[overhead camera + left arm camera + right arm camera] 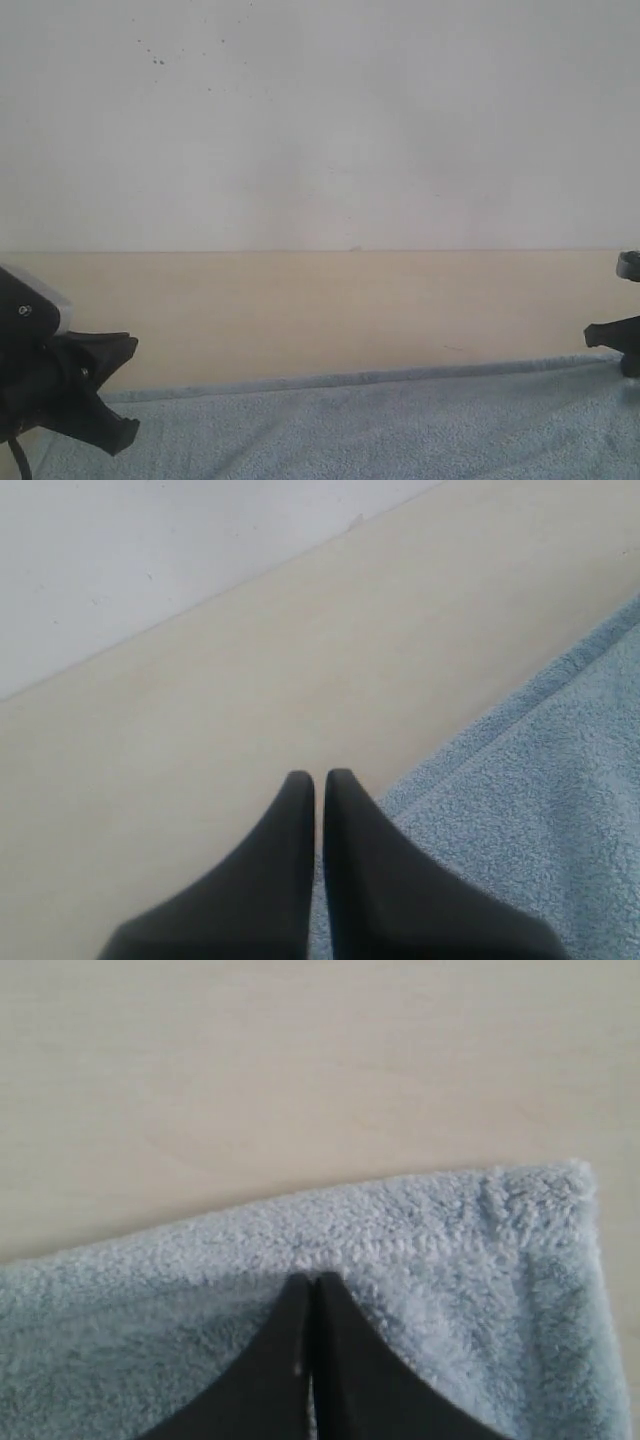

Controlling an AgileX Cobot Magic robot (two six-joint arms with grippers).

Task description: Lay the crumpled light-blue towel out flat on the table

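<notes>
The light-blue towel lies spread flat along the near part of the beige table, its hemmed far edge running straight across. My left gripper is shut, its tips over bare table just off the towel's border, with nothing between them. It shows at the lower left of the exterior view. My right gripper is shut too, tips down on the towel close to its corner, with no fold seen pinched. It shows at the right edge.
A white-grey wall rises behind the table's far edge. Bare tabletop stretches between the towel's hem and the wall.
</notes>
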